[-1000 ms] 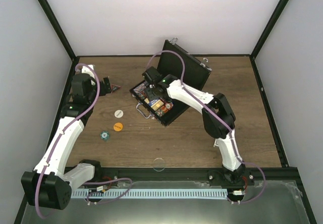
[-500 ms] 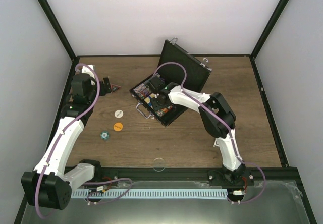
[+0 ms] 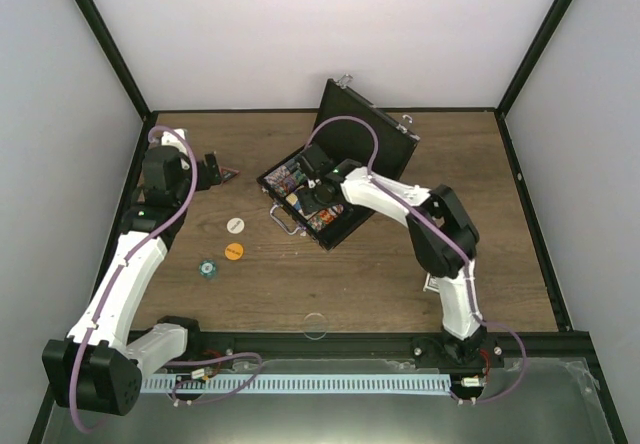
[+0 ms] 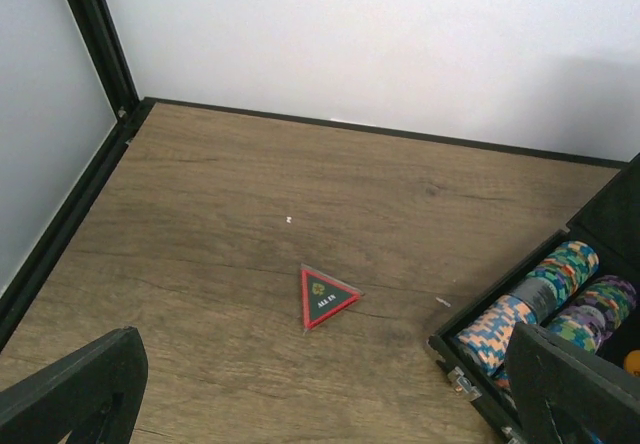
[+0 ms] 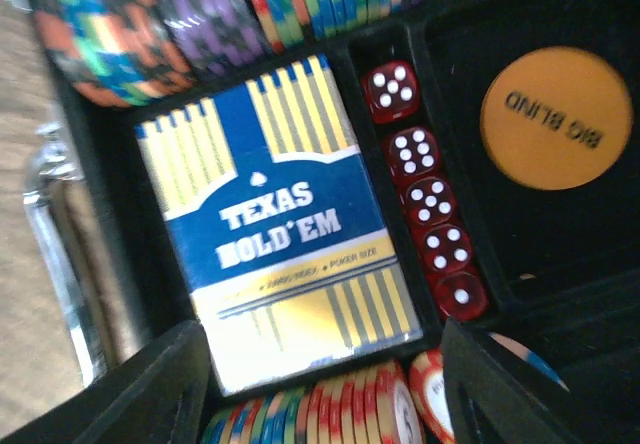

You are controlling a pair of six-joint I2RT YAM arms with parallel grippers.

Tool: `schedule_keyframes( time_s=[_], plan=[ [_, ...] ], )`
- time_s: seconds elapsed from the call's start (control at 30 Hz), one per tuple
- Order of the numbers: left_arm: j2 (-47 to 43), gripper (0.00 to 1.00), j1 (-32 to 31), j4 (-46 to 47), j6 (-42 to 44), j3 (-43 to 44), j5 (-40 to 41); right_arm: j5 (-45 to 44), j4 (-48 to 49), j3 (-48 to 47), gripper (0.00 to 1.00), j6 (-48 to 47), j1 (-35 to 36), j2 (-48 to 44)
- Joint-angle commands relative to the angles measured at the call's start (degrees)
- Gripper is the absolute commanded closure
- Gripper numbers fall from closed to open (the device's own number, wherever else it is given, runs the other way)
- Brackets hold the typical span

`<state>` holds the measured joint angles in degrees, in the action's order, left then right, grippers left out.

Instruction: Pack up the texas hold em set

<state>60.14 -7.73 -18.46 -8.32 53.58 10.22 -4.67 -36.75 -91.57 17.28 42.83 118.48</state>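
The black case [image 3: 345, 214] lies open mid-table with its lid [image 3: 368, 136] raised. My right gripper [image 3: 318, 179] hovers open and empty just above the tray. In the right wrist view it [image 5: 320, 394] is over the blue Texas Hold'em card deck [image 5: 275, 224], a row of red dice [image 5: 425, 194], an orange Big Blind button [image 5: 556, 117] and chip rows [image 5: 200, 14]. My left gripper [image 3: 212, 171] is open and empty above a triangular All In marker [image 4: 325, 296]. A white button [image 3: 234, 224], an orange button [image 3: 233, 251] and a blue-green chip [image 3: 207, 267] lie on the table.
A clear disc [image 3: 315, 324] lies near the front edge. The black frame post [image 4: 95, 34] and white walls bound the back left corner. The case's corner with chips [image 4: 540, 294] shows at the right of the left wrist view.
My right gripper has moved a little to the right and nearer over the case tray, and its elbow has swung right. The left arm has not moved.
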Motion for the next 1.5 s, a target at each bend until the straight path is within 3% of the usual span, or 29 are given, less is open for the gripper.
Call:
schedule_keyframes(
  time_s=[0.0, 0.2, 0.4, 0.6, 0.73, 1.13, 1.3, 1.47],
  plan=[
    [-0.1, 0.00, -0.3, -0.3, -5.2, -0.7, 0.1, -1.1, 1.2, 3.0, 0.30, 0.2, -0.4, -11.2],
    [-4.2, 0.00, -0.1, -9.9, -19.0, -3.6, 5.5, -1.3, 6.1, 14.9, 0.16, 1.2, -2.5, -24.9],
    [-8.1, 0.00, -0.1, -14.2, -26.6, -12.0, 3.0, -1.1, 7.0, 25.5, 0.02, 4.2, -8.6, -38.3],
    [-6.3, 0.00, 0.0, -14.3, -22.2, -13.1, 4.5, 1.2, 0.3, 36.3, 0.00, 10.2, -18.5, -52.5],
    [-5.5, 0.00, 0.0, -12.8, -16.6, -11.4, 8.4, 3.6, -4.1, 42.5, 0.00, 16.0, -22.9, -56.8],
    [-6.3, 0.00, 0.0, -9.6, -4.9, -7.9, 15.1, -1.4, -18.9, 47.3, 0.00, 35.9, -28.6, -59.7],
    [-6.1, 0.00, 0.0, -8.7, -4.5, -8.5, 12.4, -3.8, -22.6, 48.3, 0.00, 39.4, -31.3, -58.9],
    [-6.2, 0.00, 0.0, -7.9, -4.1, -8.6, 9.7, -0.6, -20.1, 52.3, 0.00, 37.9, -36.6, -59.2]
  ],
)
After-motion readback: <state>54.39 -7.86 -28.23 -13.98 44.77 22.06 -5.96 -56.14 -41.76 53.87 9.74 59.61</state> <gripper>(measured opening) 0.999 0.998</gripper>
